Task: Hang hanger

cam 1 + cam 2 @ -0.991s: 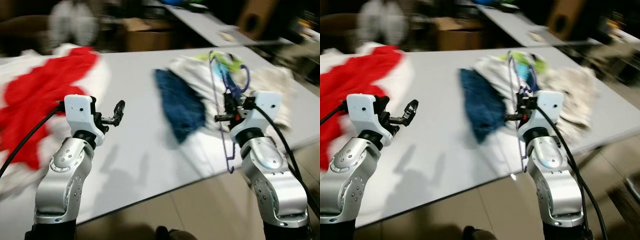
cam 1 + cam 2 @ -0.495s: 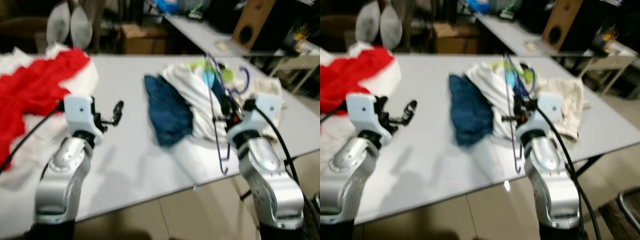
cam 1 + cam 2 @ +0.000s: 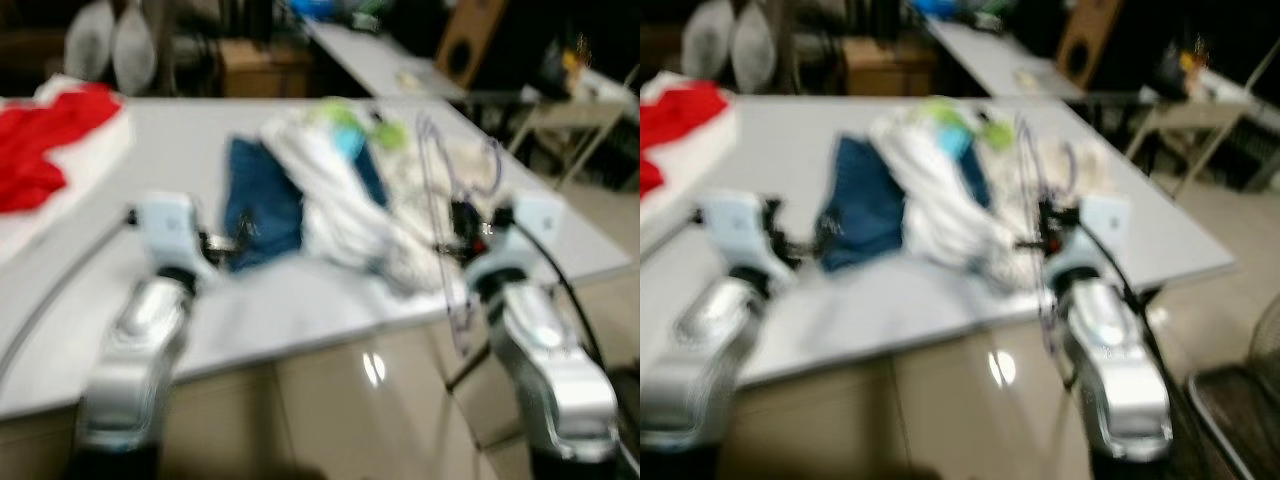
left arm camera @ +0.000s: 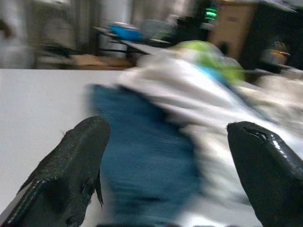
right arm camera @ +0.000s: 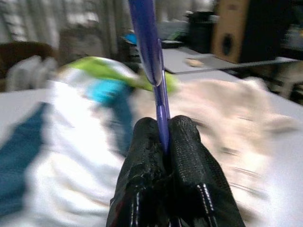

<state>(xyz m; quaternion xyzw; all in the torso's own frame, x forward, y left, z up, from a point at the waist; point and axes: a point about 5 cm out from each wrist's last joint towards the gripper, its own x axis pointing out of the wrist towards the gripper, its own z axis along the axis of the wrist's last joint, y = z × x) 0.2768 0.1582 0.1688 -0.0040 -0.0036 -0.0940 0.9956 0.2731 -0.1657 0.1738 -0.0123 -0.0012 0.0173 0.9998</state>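
Cluttered room, grey counter [image 3: 170, 130] piled with clothes [image 3: 320, 195], and the right gripper [image 5: 163, 142] is clamped on the purple hanger [image 5: 150, 52], left gripper [image 4: 165, 156] spread empty, so I'd keep that pinch tight while walking to a rail.

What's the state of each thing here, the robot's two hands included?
Right gripper: shut on the hanger.
Left gripper: open, holding nothing.
Hanger: purple, upright, held above the table's edge.
Blue cloth: crumpled on the table.
White clothes: heaped.
Red cloth: lying spread.
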